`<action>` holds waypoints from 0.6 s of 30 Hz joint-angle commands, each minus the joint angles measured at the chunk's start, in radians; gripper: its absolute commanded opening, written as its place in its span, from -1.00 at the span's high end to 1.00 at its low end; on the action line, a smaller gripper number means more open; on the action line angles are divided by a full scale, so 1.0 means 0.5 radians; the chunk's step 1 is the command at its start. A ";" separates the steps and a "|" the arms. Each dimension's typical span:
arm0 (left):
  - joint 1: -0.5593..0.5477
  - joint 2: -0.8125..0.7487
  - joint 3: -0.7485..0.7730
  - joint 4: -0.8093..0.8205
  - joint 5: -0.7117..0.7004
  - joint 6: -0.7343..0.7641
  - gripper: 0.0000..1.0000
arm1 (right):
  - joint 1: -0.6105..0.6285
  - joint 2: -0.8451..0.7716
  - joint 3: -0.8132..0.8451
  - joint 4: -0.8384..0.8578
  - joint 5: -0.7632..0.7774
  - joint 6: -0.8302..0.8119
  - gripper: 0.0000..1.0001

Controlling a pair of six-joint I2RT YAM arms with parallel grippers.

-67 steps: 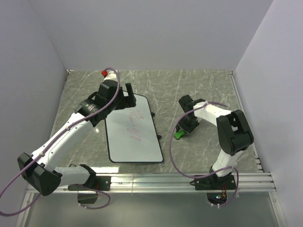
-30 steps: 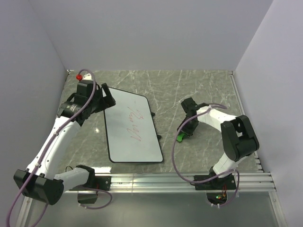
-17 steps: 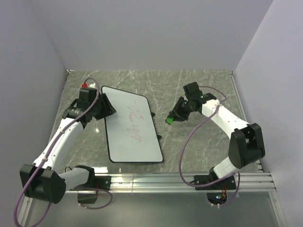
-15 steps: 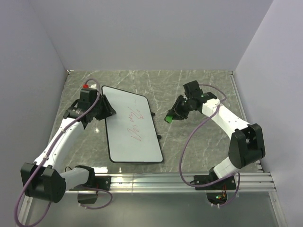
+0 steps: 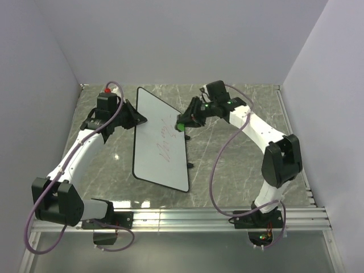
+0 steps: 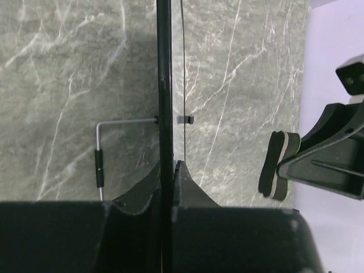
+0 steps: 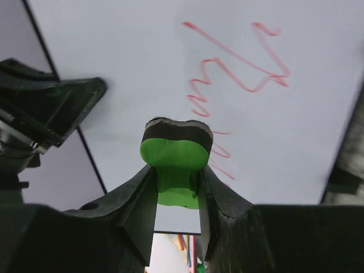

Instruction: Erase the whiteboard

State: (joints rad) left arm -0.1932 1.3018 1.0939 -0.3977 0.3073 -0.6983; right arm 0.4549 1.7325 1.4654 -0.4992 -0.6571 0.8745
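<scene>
The whiteboard (image 5: 161,149) stands tilted up off the table, with red scribbles (image 5: 165,138) on its white face. My left gripper (image 5: 138,119) is shut on its far left edge. In the left wrist view the board's black frame (image 6: 164,85) runs edge-on between the closed jaws of the left gripper (image 6: 169,170). My right gripper (image 5: 185,122) is shut on a green eraser (image 5: 180,126), whose dark felt side faces the board close to the scribbles. In the right wrist view the eraser (image 7: 174,152) sits between the fingers of the right gripper (image 7: 176,173), just short of the whiteboard (image 7: 142,68).
The grey marble tabletop (image 5: 239,153) is walled on three sides, with an aluminium rail (image 5: 222,216) along the near edge. A bent wire leg (image 6: 100,159) sticks out behind the board. A small black clip (image 5: 189,165) shows by the board's right edge.
My left gripper shut on the board's left edge and tipped the board upward. My right arm carried the green eraser left and farther back, up to the board's face.
</scene>
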 commanded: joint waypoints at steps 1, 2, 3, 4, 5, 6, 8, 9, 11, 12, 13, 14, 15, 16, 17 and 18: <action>-0.031 0.142 -0.062 -0.177 -0.203 0.393 0.99 | 0.105 0.127 0.222 0.145 -0.152 0.055 1.00; -0.031 0.151 -0.071 -0.168 -0.197 0.399 0.99 | 0.124 0.155 0.250 0.170 -0.164 0.073 1.00; -0.031 0.154 -0.092 -0.153 -0.176 0.403 0.99 | 0.139 0.222 0.278 0.212 -0.183 0.107 1.00; -0.031 0.164 -0.101 -0.147 -0.170 0.403 0.99 | 0.164 0.256 0.330 0.234 -0.195 0.125 1.00; -0.031 0.170 -0.108 -0.143 -0.167 0.403 0.99 | 0.197 0.293 0.355 0.265 -0.213 0.150 1.00; -0.034 0.179 -0.108 -0.146 -0.164 0.406 0.99 | 0.213 0.357 0.373 0.353 -0.232 0.208 1.00; -0.049 0.197 -0.111 -0.165 -0.170 0.415 0.99 | 0.234 0.425 0.419 0.443 -0.263 0.278 1.00; -0.055 0.204 -0.108 -0.174 -0.185 0.421 0.99 | 0.244 0.498 0.438 0.513 -0.263 0.340 1.00; -0.083 0.228 -0.092 -0.220 -0.203 0.442 0.99 | 0.241 0.569 0.508 0.541 -0.254 0.374 1.00; -0.095 0.234 -0.077 -0.238 -0.219 0.449 0.99 | 0.247 0.642 0.542 0.514 -0.238 0.368 1.00; -0.107 0.249 -0.068 -0.248 -0.231 0.461 0.99 | 0.247 0.676 0.606 0.495 -0.217 0.362 1.00; -0.132 0.259 -0.056 -0.278 -0.240 0.470 0.99 | 0.247 0.710 0.631 0.480 -0.195 0.359 1.00; -0.141 0.265 -0.046 -0.291 -0.246 0.476 0.99 | 0.244 0.774 0.658 0.428 -0.177 0.340 1.00; -0.153 0.277 -0.022 -0.309 -0.252 0.482 0.99 | 0.247 0.802 0.710 0.379 -0.159 0.319 1.00; -0.172 0.289 -0.010 -0.333 -0.262 0.482 0.99 | 0.244 0.830 0.726 0.333 -0.143 0.297 1.00; -0.181 0.296 0.015 -0.343 -0.262 0.485 0.99 | 0.244 0.854 0.723 0.269 -0.104 0.255 1.00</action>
State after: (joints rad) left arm -0.2012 1.3655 1.1362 -0.3779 0.2890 -0.6769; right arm 0.5659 2.1265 1.7771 -0.3229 -0.7555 1.0336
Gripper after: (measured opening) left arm 0.079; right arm 0.372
